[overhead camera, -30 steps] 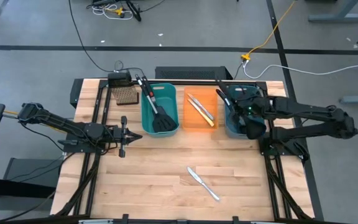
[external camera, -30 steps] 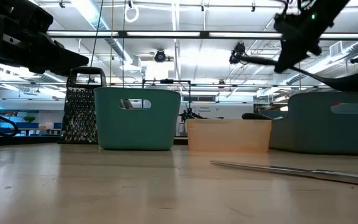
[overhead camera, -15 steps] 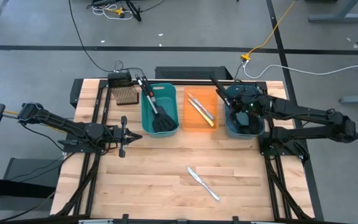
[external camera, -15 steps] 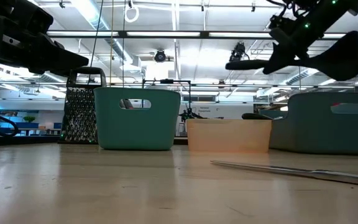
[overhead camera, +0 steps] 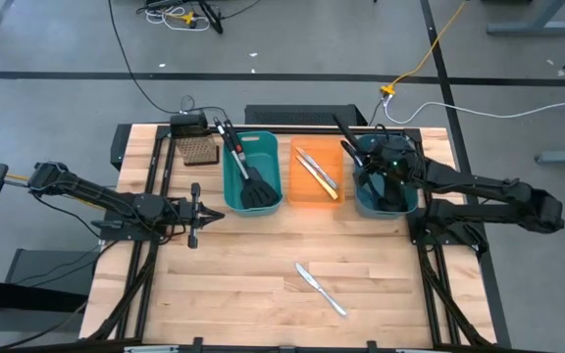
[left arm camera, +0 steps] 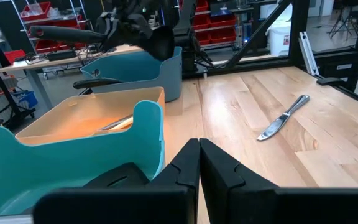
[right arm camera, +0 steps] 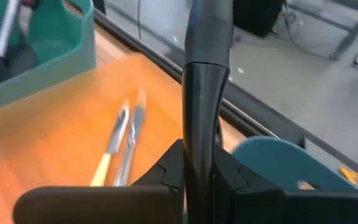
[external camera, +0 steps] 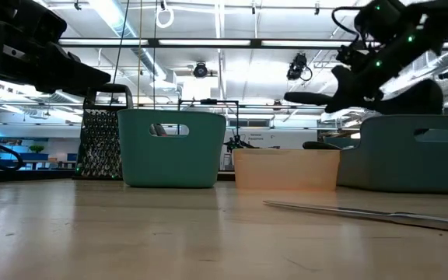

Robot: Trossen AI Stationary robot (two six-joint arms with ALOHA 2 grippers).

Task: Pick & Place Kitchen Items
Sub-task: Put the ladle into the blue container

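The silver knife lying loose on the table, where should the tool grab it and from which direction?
Probably the handle end of the silver knife, the thicker part toward the table's front-right. It lies flat and diagonal on bare wood, well clear of the orange bin, so coming straight down from above suits it, fingers set across its narrow width. Being so flat, it leaves little to pinch.

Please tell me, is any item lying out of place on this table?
One silver knife lies alone on the bare table, outside every bin, while two other knives sit in the orange bin. The right gripper holds a ladle above the right teal bin.
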